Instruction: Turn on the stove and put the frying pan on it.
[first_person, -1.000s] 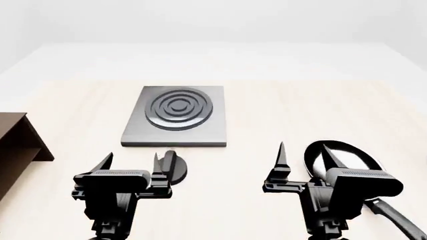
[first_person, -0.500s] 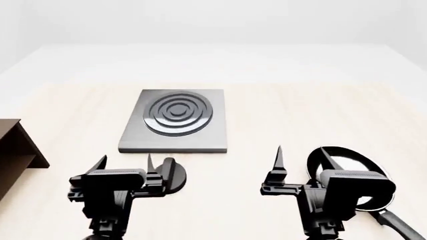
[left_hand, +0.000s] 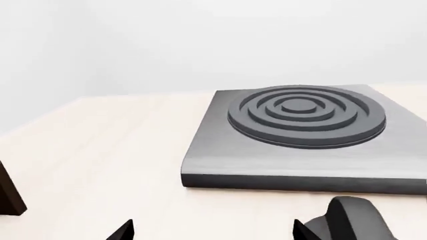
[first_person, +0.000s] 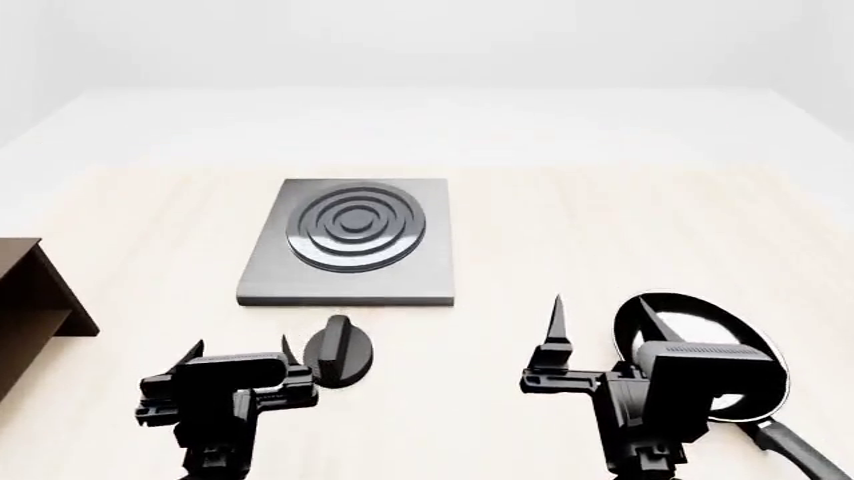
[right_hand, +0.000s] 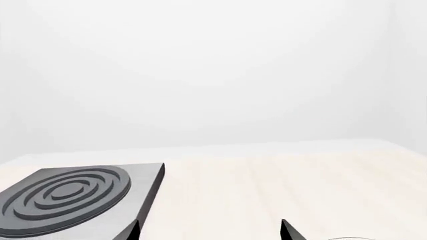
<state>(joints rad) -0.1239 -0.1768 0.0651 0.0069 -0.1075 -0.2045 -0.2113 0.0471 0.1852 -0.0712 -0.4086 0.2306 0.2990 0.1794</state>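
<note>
The stove (first_person: 350, 240) is a dark-grey square plate with a ring burner, lying on the pale table ahead of my left arm; it also shows in the left wrist view (left_hand: 300, 130) and the right wrist view (right_hand: 67, 197). Its round black knob (first_person: 338, 348) stands just before it, beside my left gripper's right fingertip, and shows in the left wrist view (left_hand: 353, 225). My left gripper (first_person: 243, 350) is open and empty. The black frying pan (first_person: 707, 335) lies at the right, its handle toward me. My right gripper (first_person: 598, 318) is open and empty, its right finger over the pan's near-left rim.
A brown wooden shelf (first_person: 30, 300) stands at the left edge of the table. The pale table (first_person: 601, 220) stretches past the stove to a white wall.
My left gripper has pulled back toward me and lowered, so the knob now shows in full beside it. The right arm and the pan have barely moved.
</note>
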